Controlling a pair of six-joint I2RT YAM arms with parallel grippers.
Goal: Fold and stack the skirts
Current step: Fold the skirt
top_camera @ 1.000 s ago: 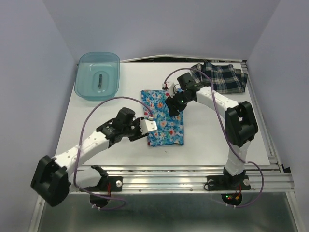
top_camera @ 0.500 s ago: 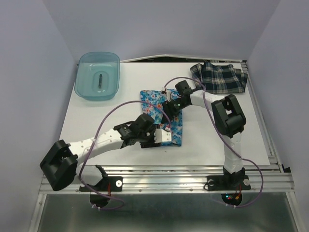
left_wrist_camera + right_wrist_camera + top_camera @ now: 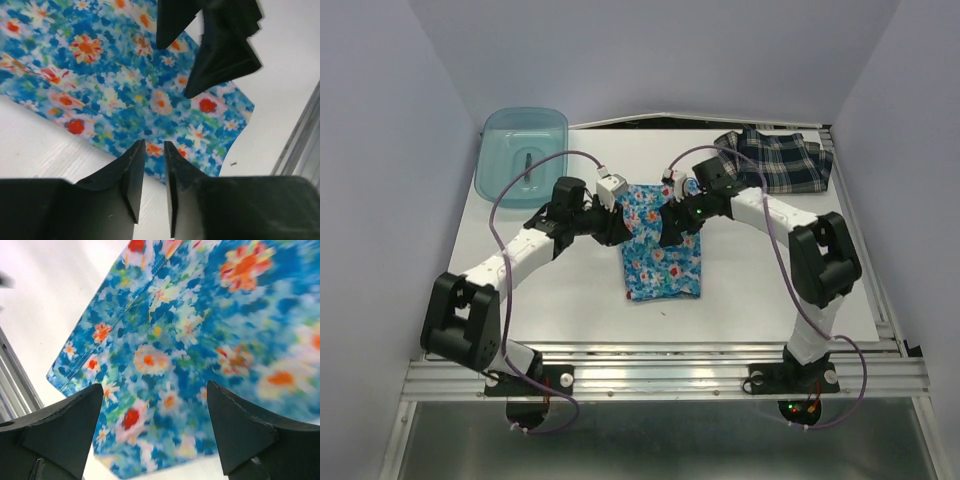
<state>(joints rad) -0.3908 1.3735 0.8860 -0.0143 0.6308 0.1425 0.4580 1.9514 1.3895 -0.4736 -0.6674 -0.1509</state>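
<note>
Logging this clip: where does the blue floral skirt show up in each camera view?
Top external: floral skirt in the middle of the picture, between the two arms.
Left wrist: floral skirt fills the upper left.
Right wrist: floral skirt fills most of the frame.
Shared landmark: metal rail past the skirt's near edge.

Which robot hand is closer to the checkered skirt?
Right. The right gripper is over the flowery skirt's right part, the side toward the checkered skirt. The left gripper is at the flowery skirt's left edge, farther off.
</note>
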